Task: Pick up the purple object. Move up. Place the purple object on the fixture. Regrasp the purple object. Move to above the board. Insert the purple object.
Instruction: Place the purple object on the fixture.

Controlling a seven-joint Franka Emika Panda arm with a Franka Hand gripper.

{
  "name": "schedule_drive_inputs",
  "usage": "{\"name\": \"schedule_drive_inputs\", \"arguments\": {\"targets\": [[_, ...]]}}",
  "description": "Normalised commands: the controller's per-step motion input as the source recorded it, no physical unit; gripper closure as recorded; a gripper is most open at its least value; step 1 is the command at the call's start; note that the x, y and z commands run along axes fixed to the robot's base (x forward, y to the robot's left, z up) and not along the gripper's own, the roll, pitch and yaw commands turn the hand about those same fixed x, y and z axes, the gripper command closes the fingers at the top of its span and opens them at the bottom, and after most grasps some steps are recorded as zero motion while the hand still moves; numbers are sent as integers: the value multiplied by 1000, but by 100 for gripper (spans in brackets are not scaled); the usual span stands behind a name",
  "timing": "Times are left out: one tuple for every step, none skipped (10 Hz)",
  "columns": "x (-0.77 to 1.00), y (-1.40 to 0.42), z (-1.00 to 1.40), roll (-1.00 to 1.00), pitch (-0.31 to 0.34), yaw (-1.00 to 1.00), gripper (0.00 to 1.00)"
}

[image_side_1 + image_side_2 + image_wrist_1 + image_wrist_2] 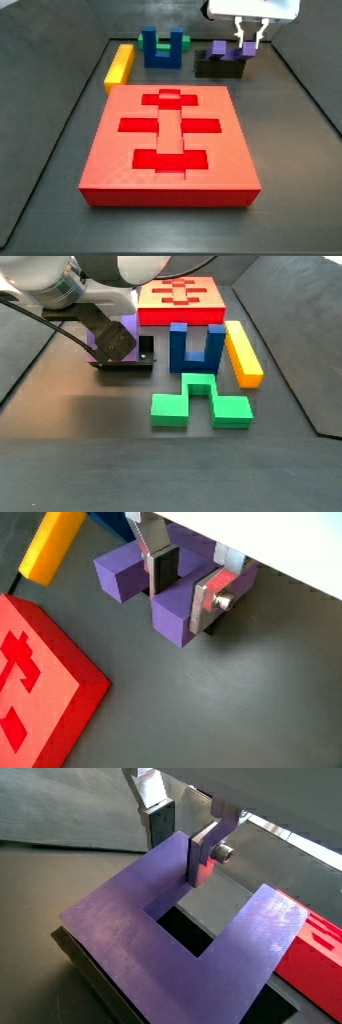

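Two silver fingers (211,600) of the pincer (187,584) clamp one prong — the purple object (167,587) sits on the fixture (219,67).

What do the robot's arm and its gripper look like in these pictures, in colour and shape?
The gripper has two flat silver plate fingers with dark pads, and a round silver bolt head on the side of one finger. In a side view the gripper body is a white block. In a side view, the arm is rounded, white and light grey, with thin black cables running down beside it.
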Motion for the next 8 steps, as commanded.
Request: {"name": "schedule_drive_inputs", "arguments": {"targets": [[-106, 0, 100, 0, 0, -191, 100], [-17, 0, 0, 0, 0, -109, 100], [0, 0, -46, 0, 0, 0, 100], [-37, -31, -231, 0, 0, 0, 100], [-157, -23, -280, 0, 0, 0, 100], [-123, 0, -126, -3, 0, 0, 100], [0, 0, 0, -9, 0, 0, 100], [0, 0, 0, 0, 0, 0, 100]]}}
